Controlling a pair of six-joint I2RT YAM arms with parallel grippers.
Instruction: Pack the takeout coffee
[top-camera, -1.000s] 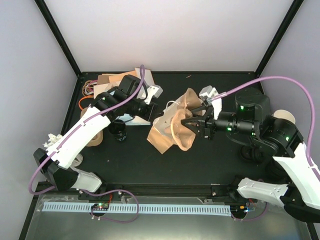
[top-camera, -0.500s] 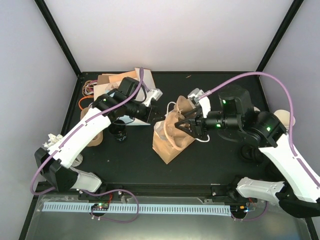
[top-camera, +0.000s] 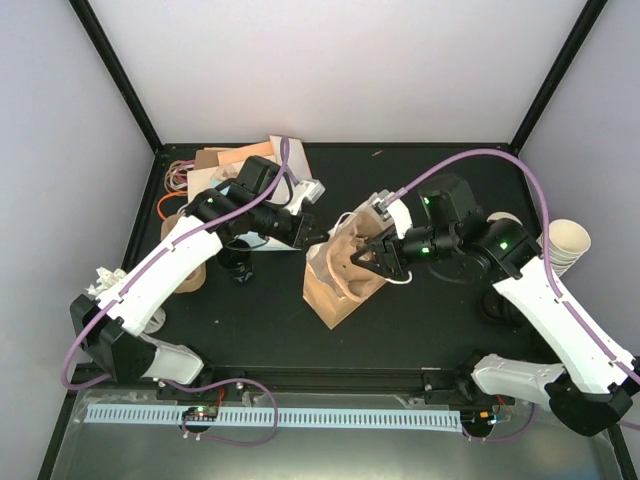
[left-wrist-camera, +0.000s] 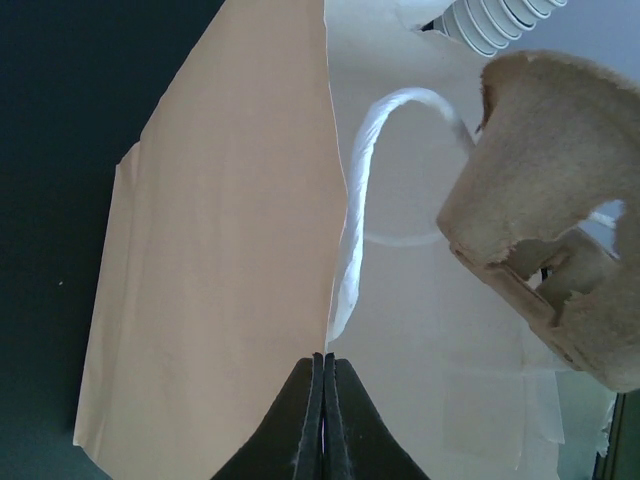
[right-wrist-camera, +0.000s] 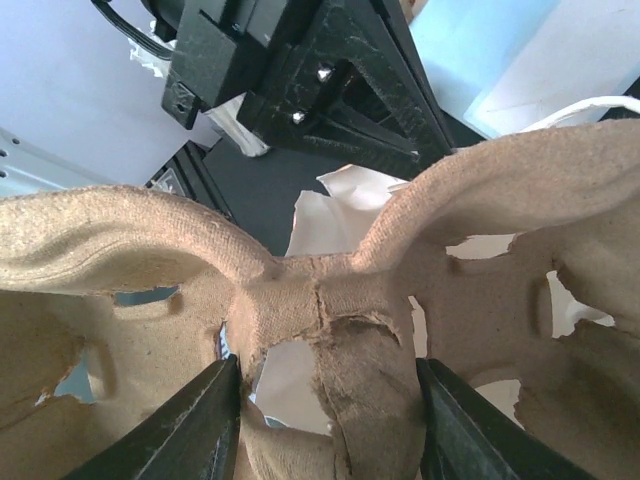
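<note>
Smooth white shells (top-camera: 150, 280) over black joints (top-camera: 455, 205); purple cables (top-camera: 480, 155); green lights (top-camera: 505, 238); tapered black fingers (right-wrist-camera: 190, 420).

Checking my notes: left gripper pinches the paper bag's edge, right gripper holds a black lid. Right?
No: the right gripper holds a pulp cup carrier, not a black lid, as the right wrist view shows. The left gripper does pinch the edge of the paper bag.

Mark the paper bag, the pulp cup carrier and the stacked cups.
paper bag (left-wrist-camera: 220, 250): left wrist view, flat tan side panel.
pulp cup carrier (right-wrist-camera: 300, 290): right wrist view, centre ridge.
stacked cups (top-camera: 566, 238): top view, uppermost cup's mouth.
</note>
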